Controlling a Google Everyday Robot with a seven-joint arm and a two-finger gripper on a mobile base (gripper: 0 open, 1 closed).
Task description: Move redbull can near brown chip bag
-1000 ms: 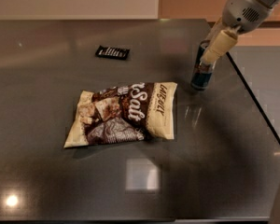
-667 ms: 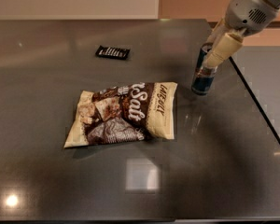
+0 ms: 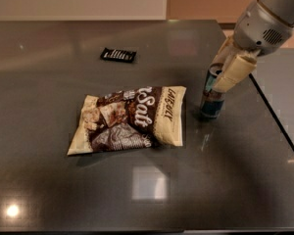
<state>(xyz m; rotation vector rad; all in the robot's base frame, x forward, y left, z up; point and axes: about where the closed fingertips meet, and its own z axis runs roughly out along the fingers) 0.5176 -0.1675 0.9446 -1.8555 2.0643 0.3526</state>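
Standing upright on a dark, glossy table, the can sits just to the right of the bag. It is near the bag's cream right edge but not touching it, with a narrow strip of tabletop showing between them. The can's blue and silver lower half is in plain sight, and its silver top shows beside the gripper. The gripper reaches down from the upper right on a pale grey arm and sits at the can's upper part, its cream-coloured end crossing in front of the can's right shoulder. The claw is clamped on the can. The bag lies flat near the middle of the table, its white "Salt" lettering running upward at a slant and its left corner pointing toward the table's near left. A small black wrapper lies flat farther back, well apart from both the bag and the can. Ceiling lights glint off the tabletop along the near edge.
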